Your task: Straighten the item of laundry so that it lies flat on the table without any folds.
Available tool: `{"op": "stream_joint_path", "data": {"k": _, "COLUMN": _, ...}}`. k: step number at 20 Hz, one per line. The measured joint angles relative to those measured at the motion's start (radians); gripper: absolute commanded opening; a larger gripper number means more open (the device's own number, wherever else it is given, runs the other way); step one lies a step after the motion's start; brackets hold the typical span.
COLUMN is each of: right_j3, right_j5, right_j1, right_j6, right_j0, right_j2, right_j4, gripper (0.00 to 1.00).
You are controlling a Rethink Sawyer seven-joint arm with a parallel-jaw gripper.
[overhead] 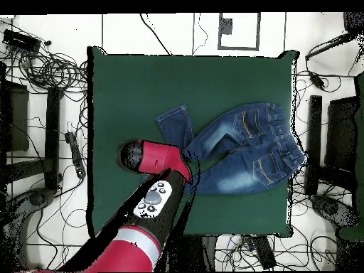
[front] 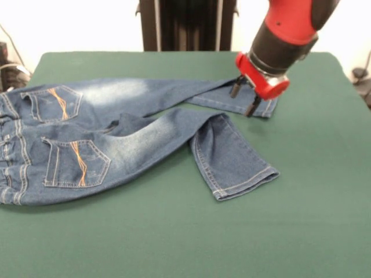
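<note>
The blue denim jeans (front: 116,139) lie back-side up on the green table (front: 301,231), with the waistband at the left edge in the front view. The far leg runs straight to the right. The near leg is bent at the knee, and its hem (front: 246,182) points toward the camera. My gripper (front: 244,98) is open and stands low over the far leg near its hem, both fingers above the cloth. In the overhead view the jeans (overhead: 242,146) lie right of centre on the table (overhead: 128,85), and my arm (overhead: 156,160) covers the gripper's fingers.
The robot's pedestal (front: 185,23) stands behind the table's far edge. Cables and equipment (overhead: 43,64) lie on the floor around the table. The jeans' waistband reaches the table's edge (overhead: 293,153).
</note>
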Motion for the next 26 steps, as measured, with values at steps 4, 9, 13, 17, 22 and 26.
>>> {"op": "stream_joint_path", "data": {"k": 4, "right_j3": 0.015, "right_j5": 0.000, "right_j1": 0.016, "right_j6": 0.000, "right_j0": -0.004, "right_j2": 0.000, "right_j4": 0.018, "gripper": 1.00}}
{"op": "stream_joint_path", "data": {"k": 9, "right_j3": 0.052, "right_j5": 0.000, "right_j1": 0.022, "right_j6": 0.000, "right_j0": 0.007, "right_j2": 0.000, "right_j4": 0.035, "gripper": 1.00}}
{"op": "stream_joint_path", "data": {"k": 13, "right_j3": 0.092, "right_j5": 0.000, "right_j1": 0.010, "right_j6": 0.000, "right_j0": 0.026, "right_j2": 0.000, "right_j4": 0.039, "gripper": 1.00}}
{"op": "stream_joint_path", "data": {"k": 17, "right_j3": 0.135, "right_j5": 0.000, "right_j1": -0.021, "right_j6": 0.000, "right_j0": 0.042, "right_j2": 0.000, "right_j4": 0.040, "gripper": 1.00}}
{"op": "stream_joint_path", "data": {"k": 22, "right_j3": 0.164, "right_j5": 0.000, "right_j1": -0.049, "right_j6": 0.000, "right_j0": 0.049, "right_j2": 0.000, "right_j4": 0.051, "gripper": 1.00}}
{"op": "stream_joint_path", "data": {"k": 26, "right_j3": 0.185, "right_j5": 0.000, "right_j1": -0.055, "right_j6": 0.000, "right_j0": 0.049, "right_j2": 0.000, "right_j4": 0.077, "gripper": 1.00}}
